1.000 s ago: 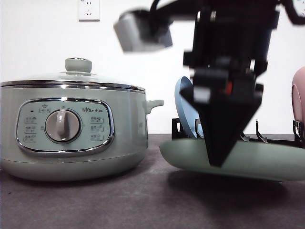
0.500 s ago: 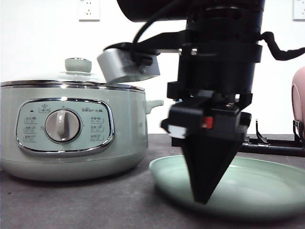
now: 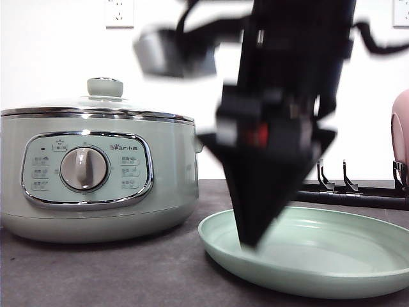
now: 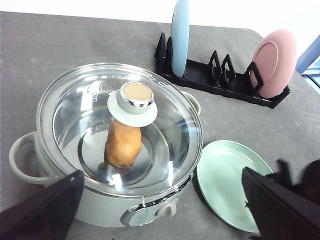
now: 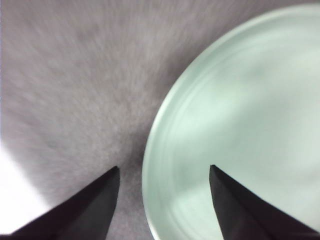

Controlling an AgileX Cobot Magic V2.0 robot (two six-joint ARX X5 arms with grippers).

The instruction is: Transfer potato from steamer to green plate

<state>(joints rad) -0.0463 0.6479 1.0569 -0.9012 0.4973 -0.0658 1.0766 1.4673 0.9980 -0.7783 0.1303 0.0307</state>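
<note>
Potato under the lid, green plate flat beside the steamer.

Front view: the steamer (image 3: 96, 176) stands lidded on the dark table (image 3: 128, 275); the green plate (image 3: 332, 256) lies flat just beside it, and the right gripper (image 3: 250, 240), blurred, points down at the plate's steamer-side rim.
Left wrist view: the potato (image 4: 121, 145) stands inside the steamer (image 4: 60, 200), under the glass lid (image 4: 165, 125), well apart from the left gripper (image 4: 162, 210), whose fingers (image 4: 42, 212) are spread wide. Beyond the steamer a rack (image 4: 210, 82) holds a blue plate (image 4: 180, 35) and a pink plate (image 4: 274, 62).
Right wrist view: the right gripper (image 5: 165, 172) is parted, gripping nothing, its fingertips straddling the green plate's (image 5: 250, 130) rim.
</note>
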